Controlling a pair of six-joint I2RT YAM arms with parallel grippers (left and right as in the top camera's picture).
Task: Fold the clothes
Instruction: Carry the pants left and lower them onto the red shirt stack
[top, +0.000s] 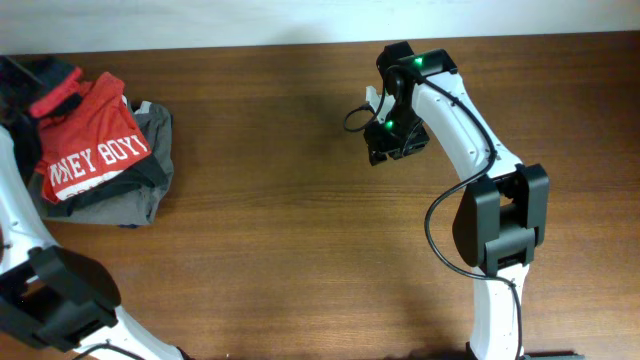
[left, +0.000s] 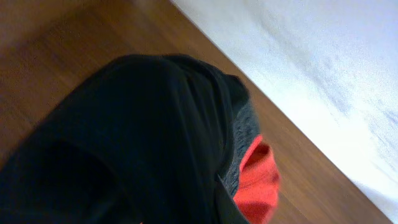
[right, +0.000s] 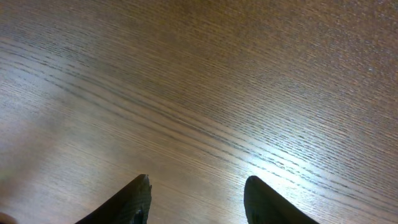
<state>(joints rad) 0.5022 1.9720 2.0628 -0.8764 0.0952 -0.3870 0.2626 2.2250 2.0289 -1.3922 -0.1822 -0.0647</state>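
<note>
You are putting a garment onto the pile of folded clothes, by the look of it: the black trousers (left: 124, 143) hang from the left gripper above the far left corner of the table (top: 280, 230). They fill most of the left wrist view as one dark mound, with a grey band (left: 245, 134) and a red-orange patch (left: 258, 180) showing at its edge. Just beside that corner, the overhead view shows a red T-shirt (top: 95, 150) with white lettering lying on a grey folded garment (top: 150, 190); leave both in place. The right gripper (right: 199, 202) hangs above bare wood toward the far middle of the table, well apart from any cloth, its two fingers spread with nothing between them. The left arm (top: 62, 296) runs up the left edge toward the corner, but the left gripper's fingers are hard to make out in the overhead view. It is clamped on the trousers. The next move, as I judge it, is to lay the trousers on the pile at the left and let go. Much is hidden. From overhead the trousers are cut off by the frame's left edge, leaving only a dark shape above the T-shirt where cloth and gripper cannot be told apart. The left wrist view is blurred, and neither the legs' full run nor any logo can be made out.
</note>
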